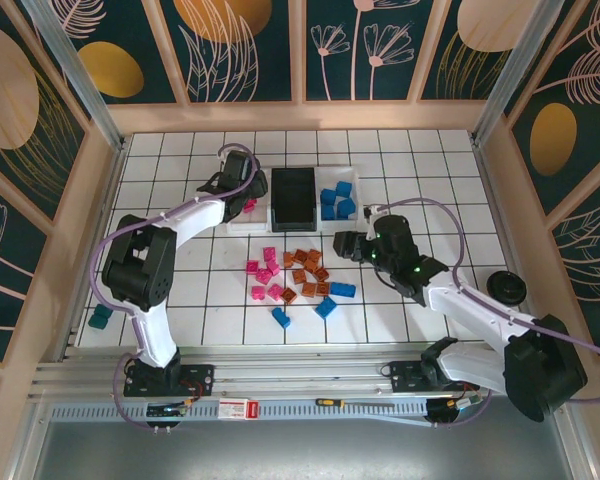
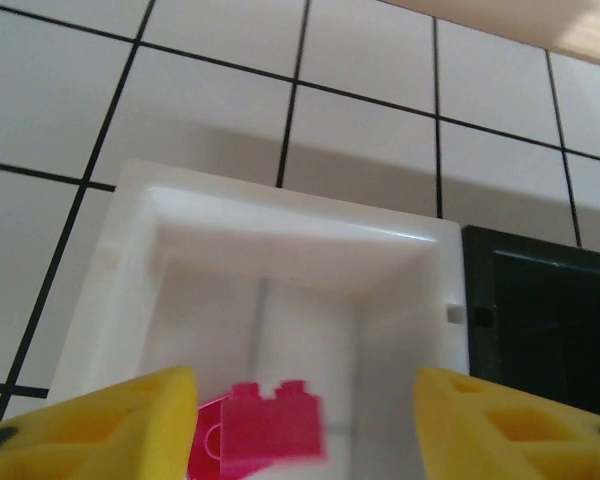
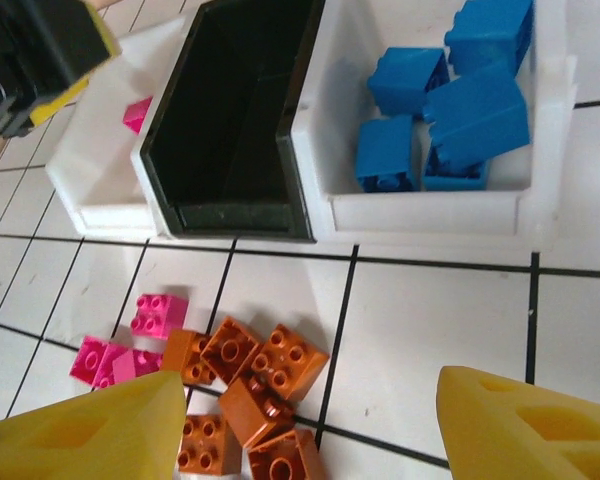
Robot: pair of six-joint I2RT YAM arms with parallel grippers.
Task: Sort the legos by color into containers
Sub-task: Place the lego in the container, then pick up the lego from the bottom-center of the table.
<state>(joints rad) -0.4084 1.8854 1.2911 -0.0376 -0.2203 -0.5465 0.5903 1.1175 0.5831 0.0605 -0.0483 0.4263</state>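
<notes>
Fingers (image 2: 100, 425) of the left gripper (image 1: 238, 182) stand apart above the left white bin (image 2: 140, 250), apparently to release the pink brick (image 2: 270, 425) beneath them, while the right gripper (image 1: 345, 244), also spread, hovers at the pile's (image 1: 298, 275) two o'clock.

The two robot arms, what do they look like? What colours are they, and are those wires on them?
Both the left arm and the right arm have white tubular links joined by chunky black joints. A pale purple cable loops loosely along each. The wrist views show blocky yellow fingers. Small green lights glow on the right arm.
</notes>
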